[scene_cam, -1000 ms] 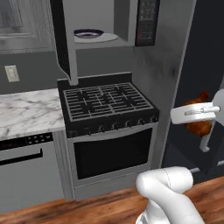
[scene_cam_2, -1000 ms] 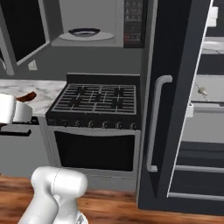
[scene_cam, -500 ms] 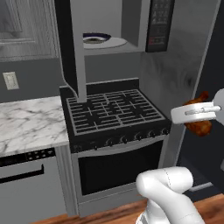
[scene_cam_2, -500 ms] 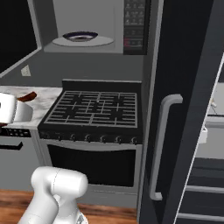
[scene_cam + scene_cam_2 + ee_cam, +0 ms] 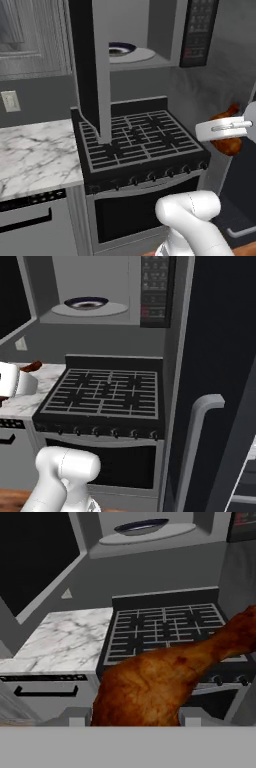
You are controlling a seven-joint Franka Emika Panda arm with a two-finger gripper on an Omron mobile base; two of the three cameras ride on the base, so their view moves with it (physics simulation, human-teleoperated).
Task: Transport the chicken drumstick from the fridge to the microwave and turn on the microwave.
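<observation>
Since the chicken drumstick (image 5: 150,687) sits clamped between the two fingers of the gripper (image 5: 131,717), thick end low between the tips and thin end slanting up to the right of the hand view, the fetching half of the job looks done: the meat is out of the fridge (image 5: 220,356) and carried in the air. In the left base view the gripper (image 5: 225,131) hangs beside the front right corner of the black stove (image 5: 140,140), the drumstick (image 5: 227,145) showing reddish-brown behind the white hand. Beyond the stove, higher up, the microwave (image 5: 150,30) stands with its door (image 5: 92,65) swung wide, a plate (image 5: 87,304) resting on its light grey floor and the button panel (image 5: 152,291) to the right of the opening. What remains, by my reckoning, is to lift the drumstick up into that cavity, let go, shut the door and press start.
</observation>
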